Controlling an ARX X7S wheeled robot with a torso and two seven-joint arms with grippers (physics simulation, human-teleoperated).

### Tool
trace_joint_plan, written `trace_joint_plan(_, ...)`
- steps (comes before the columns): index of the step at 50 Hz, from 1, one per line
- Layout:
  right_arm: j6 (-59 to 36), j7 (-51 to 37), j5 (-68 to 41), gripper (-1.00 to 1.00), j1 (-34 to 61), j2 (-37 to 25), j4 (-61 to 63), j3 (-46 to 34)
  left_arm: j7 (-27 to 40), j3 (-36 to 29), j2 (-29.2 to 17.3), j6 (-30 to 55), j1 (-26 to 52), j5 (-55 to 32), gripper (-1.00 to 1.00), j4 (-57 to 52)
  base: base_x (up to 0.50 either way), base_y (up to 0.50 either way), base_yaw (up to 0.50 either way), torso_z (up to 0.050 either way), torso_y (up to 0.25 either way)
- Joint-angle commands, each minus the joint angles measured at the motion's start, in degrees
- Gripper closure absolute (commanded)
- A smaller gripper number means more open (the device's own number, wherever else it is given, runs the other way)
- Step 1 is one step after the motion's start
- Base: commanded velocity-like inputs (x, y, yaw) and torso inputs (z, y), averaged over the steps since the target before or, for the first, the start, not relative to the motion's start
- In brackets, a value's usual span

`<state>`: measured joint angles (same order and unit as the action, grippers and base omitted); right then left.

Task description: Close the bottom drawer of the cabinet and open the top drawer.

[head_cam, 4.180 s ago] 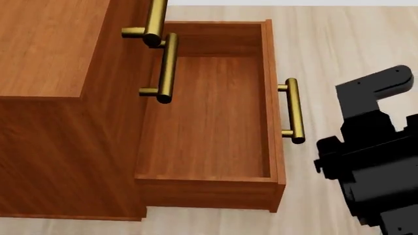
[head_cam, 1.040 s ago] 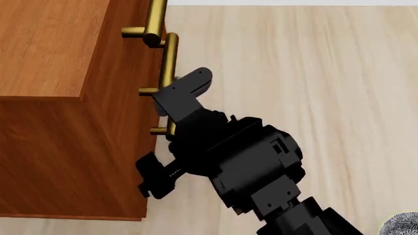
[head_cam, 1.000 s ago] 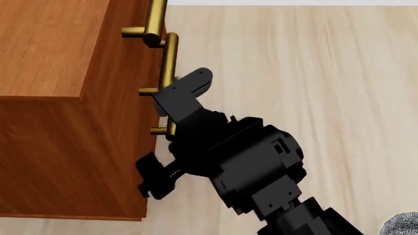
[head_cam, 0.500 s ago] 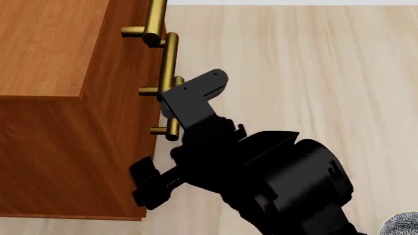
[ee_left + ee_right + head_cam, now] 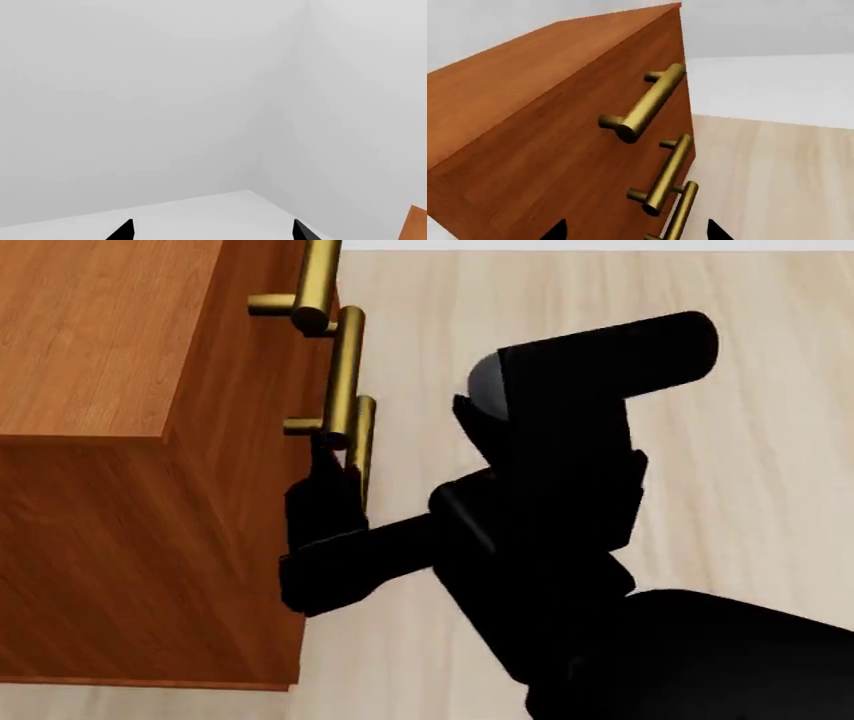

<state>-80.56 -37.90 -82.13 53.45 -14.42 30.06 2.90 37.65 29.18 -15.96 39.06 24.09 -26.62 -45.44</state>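
Observation:
The reddish-brown cabinet (image 5: 94, 340) fills the left of the head view, with all three drawer fronts flush. The top drawer's brass handle (image 5: 647, 102) is uppermost; the middle handle (image 5: 667, 172) sits under it. The bottom drawer (image 5: 617, 220) is pushed in, and its handle (image 5: 360, 445) stands well below my right gripper (image 5: 324, 540). In the right wrist view that gripper (image 5: 635, 234) is open, the bottom handle (image 5: 684, 210) showing between its fingertips without touching them. My left gripper (image 5: 212, 234) is open on nothing, facing white walls.
Pale wood floor (image 5: 747, 440) spreads to the right of the cabinet. My bulky black right arm (image 5: 574, 500) covers the middle of the head view. A sliver of orange-brown wood (image 5: 417, 224) shows at the edge of the left wrist view.
The bottom drawer, wide open 4.2 s ago, is now flush. Over the last second my right forearm has swung up toward the camera, and the gripper has risen away from the bottom handle.

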Motion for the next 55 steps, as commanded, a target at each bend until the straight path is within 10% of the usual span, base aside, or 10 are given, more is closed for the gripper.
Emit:
trace_joint_plan(1,8.64,-23.34,-28.34,-1.0,1.52,-0.49,1.39,10.91,0.13,-0.16,-0.13,-0.55,-0.26,0.06,-1.0,0.06,0.0,0.0,0.0,0.0,0.0)
trace_joint_plan(36,39.0,-46.68,-50.45,-1.0,2.46,5.14,-18.85,9.68,0.97,-0.44,-0.72,-0.65,-0.44,-0.6,-1.0,-0.07,0.0,0.0,0.0,0.0,0.0)
trace_joint_plan(55,37.65,-38.1,-50.54,-1.0,4.2,6.58,-25.55,6.45,1.13,-0.46,-0.88,-1.15,-0.71,-0.94,-1.0,0.18,0.0,0.0,0.0,0.0,0.0)
